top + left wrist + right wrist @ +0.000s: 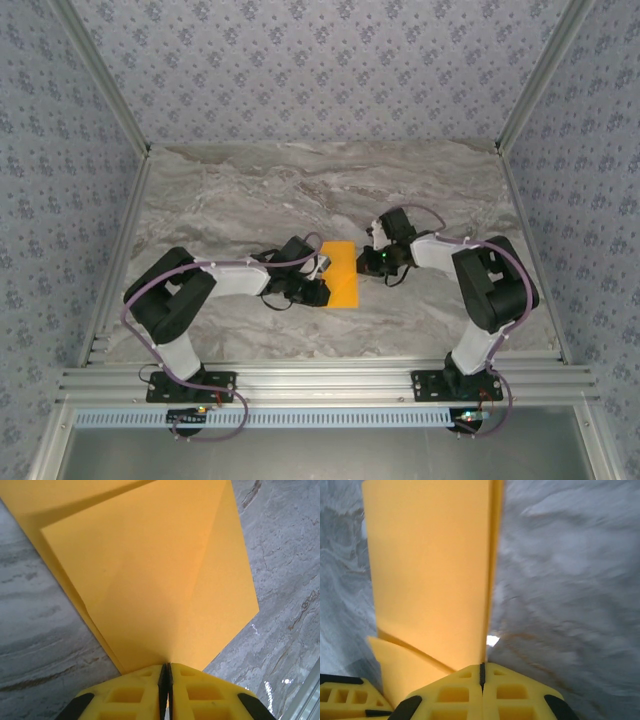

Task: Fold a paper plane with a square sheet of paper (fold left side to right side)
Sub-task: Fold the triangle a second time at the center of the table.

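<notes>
Square sheet of paper (342,275) folded double, with two closed grippers at it, near the table's middle.

The left gripper (165,672) had its yellow jaws pressed together on one edge of the sheet. The right gripper (481,669) was shut at the opposite long edge, with no paper between its jaws. Folding well probably meant keeping the paper firmly held, carrying the left side across level, and squaring the edges before flattening any crease; a slack hold could skew it. Beneath lay a grey marbled table (300,190), bounded by an aluminium rail (310,378) and walls (320,60) papered in a small floral print.
</notes>
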Robot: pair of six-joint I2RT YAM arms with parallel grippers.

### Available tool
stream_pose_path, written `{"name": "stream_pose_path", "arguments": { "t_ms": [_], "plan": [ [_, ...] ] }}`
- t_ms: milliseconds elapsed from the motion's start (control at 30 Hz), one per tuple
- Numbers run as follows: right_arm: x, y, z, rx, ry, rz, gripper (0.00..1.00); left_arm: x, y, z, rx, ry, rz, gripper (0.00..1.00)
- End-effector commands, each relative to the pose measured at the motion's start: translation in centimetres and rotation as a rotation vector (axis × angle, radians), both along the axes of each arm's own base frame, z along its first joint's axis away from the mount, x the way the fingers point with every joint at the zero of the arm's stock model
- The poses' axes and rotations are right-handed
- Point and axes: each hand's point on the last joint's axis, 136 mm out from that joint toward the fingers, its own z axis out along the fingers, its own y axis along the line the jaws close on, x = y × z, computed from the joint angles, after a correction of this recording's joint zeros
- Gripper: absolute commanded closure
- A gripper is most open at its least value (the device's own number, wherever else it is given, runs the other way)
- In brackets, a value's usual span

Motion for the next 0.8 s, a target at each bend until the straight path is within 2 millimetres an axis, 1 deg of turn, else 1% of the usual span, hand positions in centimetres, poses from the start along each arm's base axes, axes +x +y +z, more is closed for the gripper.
{"name": "stream_pose_path", "arguments": {
  "t_ms": [0,100,233,333,433,533,600,767],
  "plan": [
    [0.9,-1.1,1.3,-0.037,-0.037,-0.012,0.93,-2.3,3.3,-3.8,0.174,0.085,0.021,0.88],
    [0.2,-0.2,2.4,0.007,-0.040,-0.003,0.93,-2.1,3.1,-3.7,0.172,0.078,0.023,0.88],
    [-1.3,1.7,3.0,0.080,-0.045,0.013,0.93,-1.9,2.8,-3.4,0.165,0.071,0.025,0.88],
    [-2.2,3.3,2.9,0.131,-0.039,0.032,0.93,-1.8,2.6,-3.3,0.163,0.068,0.023,0.88],
    [-2.7,4.1,1.9,0.117,-0.017,0.047,0.93,-1.6,2.4,-3.1,0.160,0.063,0.022,0.88],
    [-2.7,3.8,0.3,0.076,0.027,0.038,0.92,-1.3,1.9,-2.6,0.148,0.056,0.015,0.87],
    [-2.9,3.2,-0.7,0.024,0.062,0.027,0.93,-0.8,1.4,-1.8,0.134,0.044,0.012,0.87],
    [-3.8,1.8,-2.3,-0.070,0.126,0.017,0.93,0.5,-0.5,1.7,0.063,-0.008,-0.011,0.85]
  ]
}}
